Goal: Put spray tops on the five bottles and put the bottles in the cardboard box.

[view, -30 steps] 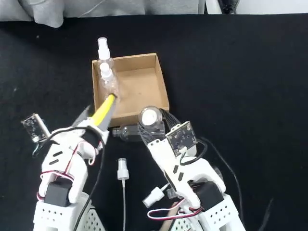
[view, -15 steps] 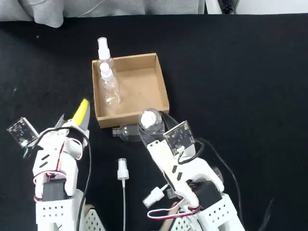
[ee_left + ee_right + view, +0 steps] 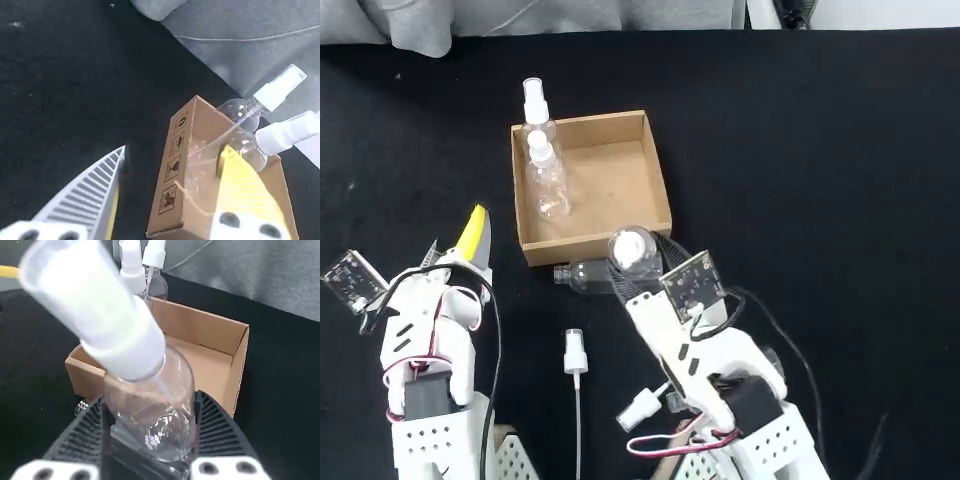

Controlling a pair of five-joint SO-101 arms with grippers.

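Between the right gripper's (image 3: 150,440) ribbed jaws a capped bottle (image 3: 150,400) is clamped upright, just short of the box's (image 3: 592,246) front wall. That arm has been kept still over the last second.

The left gripper (image 3: 458,235) is spread wide and holds nothing. It has been drawn back out of the box, where its yellow finger (image 3: 475,228) had been at a second bottle (image 3: 548,185), and it now sits left of the front-left corner, apart from it. The second bottle has been left capped against the left wall, so that delivery is judged done. A third bottle (image 3: 538,125), also capped, stands at the back-left corner; whether it is inside or just behind the wall cannot be told.

An uncapped bottle (image 3: 582,277) lies on the table (image 3: 800,200) just beside the front wall, under the right arm's reach. A loose top (image 3: 575,350) lies nearer the bases, and another top (image 3: 642,408) by the right arm's base.

Open room is seen in the box's middle and right half, well apart from the bottles at the left. The front rim would have to be cleared, and the uncapped bottle could be knocked. Open table lies before the left gripper on the way to the loose top.
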